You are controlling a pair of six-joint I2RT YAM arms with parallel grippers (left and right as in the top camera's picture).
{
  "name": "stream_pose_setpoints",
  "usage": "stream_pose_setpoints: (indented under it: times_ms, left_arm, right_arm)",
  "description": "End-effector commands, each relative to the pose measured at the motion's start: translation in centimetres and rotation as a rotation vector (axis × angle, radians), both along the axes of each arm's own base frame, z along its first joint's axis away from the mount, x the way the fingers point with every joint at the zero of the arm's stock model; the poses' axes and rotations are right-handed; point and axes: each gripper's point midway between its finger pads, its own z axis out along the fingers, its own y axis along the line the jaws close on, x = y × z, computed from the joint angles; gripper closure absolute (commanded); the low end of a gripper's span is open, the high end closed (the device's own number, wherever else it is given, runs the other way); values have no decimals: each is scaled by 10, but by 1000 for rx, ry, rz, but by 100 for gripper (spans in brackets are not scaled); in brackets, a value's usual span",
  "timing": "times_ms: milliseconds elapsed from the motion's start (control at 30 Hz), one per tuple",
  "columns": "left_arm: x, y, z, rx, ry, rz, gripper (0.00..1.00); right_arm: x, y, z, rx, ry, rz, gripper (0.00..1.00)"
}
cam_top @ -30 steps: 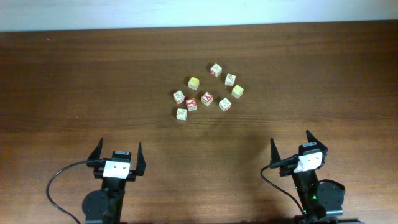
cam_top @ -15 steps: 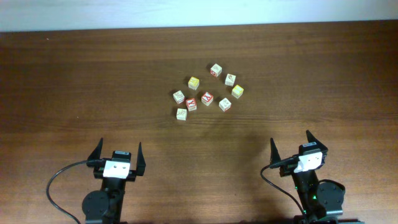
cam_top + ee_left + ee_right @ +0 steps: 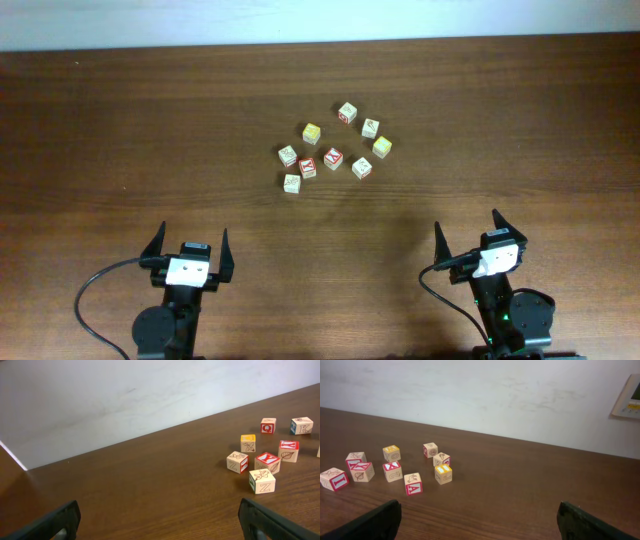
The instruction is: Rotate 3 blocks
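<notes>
A loose cluster of small wooden blocks lies mid-table, beyond both arms. Two red-and-white-topped blocks sit side by side, one (image 3: 308, 167) (image 3: 267, 462) (image 3: 362, 471) to the left of the other (image 3: 334, 159) (image 3: 288, 451) (image 3: 393, 471). A yellow-topped block (image 3: 312, 133) (image 3: 248, 443) (image 3: 392, 453) lies behind them, and a similar one (image 3: 382, 146) (image 3: 443, 474) lies to the right. My left gripper (image 3: 192, 240) (image 3: 159, 506) and right gripper (image 3: 468, 228) (image 3: 479, 507) rest near the front edge. Both are open and hold nothing.
Several more cream letter cubes ring the cluster: a Z cube (image 3: 292, 184) (image 3: 262, 481) nearest the left arm, an A cube (image 3: 362, 168) (image 3: 413, 483) nearest the right arm, and a Q cube (image 3: 347, 112) (image 3: 268, 425) farthest back. A white wall (image 3: 125, 400) rises behind the table.
</notes>
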Motion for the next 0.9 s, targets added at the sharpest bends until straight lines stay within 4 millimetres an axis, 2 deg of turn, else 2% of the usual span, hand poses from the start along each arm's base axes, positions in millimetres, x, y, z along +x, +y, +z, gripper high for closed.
stream_pose_setpoints:
  times_ms: [0, 133, 233, 500, 633, 800, 867]
  left_arm:
    - [0, 1, -1, 18, -5, 6, 1]
    - [0, 1, 7, 13, -36, 7, 1]
    - [0, 1, 13, 7, -51, 7, 1]
    - [-2, 1, 47, -61, -82, 8, 1]
    - [1, -12, 66, -64, -58, -70, 1]
    - [16, -14, 80, -70, 72, -76, 1]
    - [23, -24, 84, -81, 131, -135, 1]
  right_arm:
    - [0, -1, -2, 2, 1, -1, 1]
    - [-2, 9, 0, 6, -4, 57, 1]
    - [-4, 13, 13, 11, -31, 79, 1]
    - [-12, 23, 67, 12, -105, 142, 1]
    - [-2, 24, 73, 15, -39, 149, 1]
    - [21, 38, 86, 34, 124, 226, 1]
    - [29, 46, 92, 49, 212, 270, 2]
